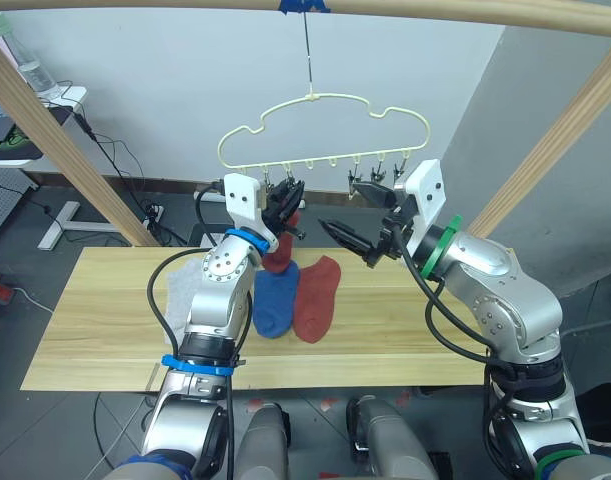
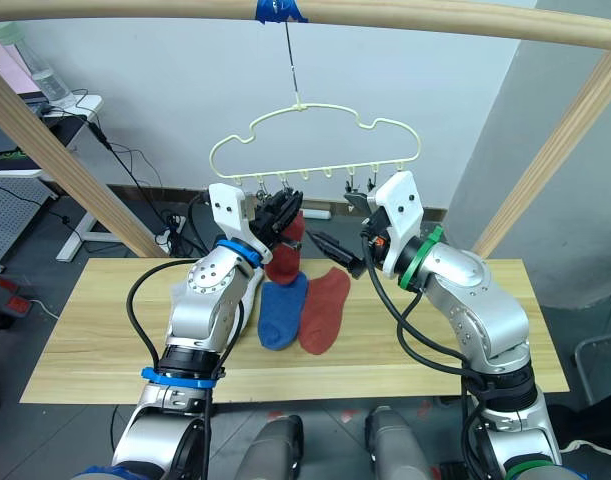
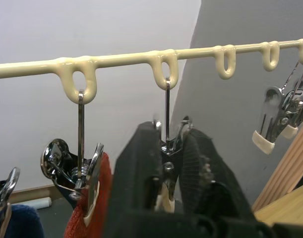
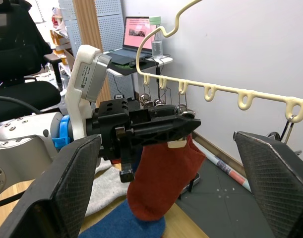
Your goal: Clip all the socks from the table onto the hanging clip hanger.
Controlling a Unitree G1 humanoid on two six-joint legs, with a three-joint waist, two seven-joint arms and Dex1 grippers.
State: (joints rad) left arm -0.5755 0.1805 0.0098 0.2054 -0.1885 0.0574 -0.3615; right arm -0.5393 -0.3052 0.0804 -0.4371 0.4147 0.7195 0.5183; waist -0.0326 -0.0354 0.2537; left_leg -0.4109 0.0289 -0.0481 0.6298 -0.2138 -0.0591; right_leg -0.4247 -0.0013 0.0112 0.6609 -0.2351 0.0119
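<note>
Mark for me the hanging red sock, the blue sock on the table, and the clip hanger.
hanging red sock [image 4: 163,173]: right wrist view, middle of its body.
blue sock [image 1: 276,303]: left eye view, mid foot.
clip hanger [image 2: 285,121]: right eye view, upper wire.

The clip hanger [image 3: 116,60] was wire under a smooth, glossy pale-yellow coating, and its clips [image 3: 74,166] were polished metal with pale plastic tips. The socks [image 1: 317,297] were soft matt knit cloth, the surface [image 1: 105,330] was light planked wood with a smooth finish, and the left claw [image 3: 168,173] had matt black textured fingers [image 3: 206,171].
</note>
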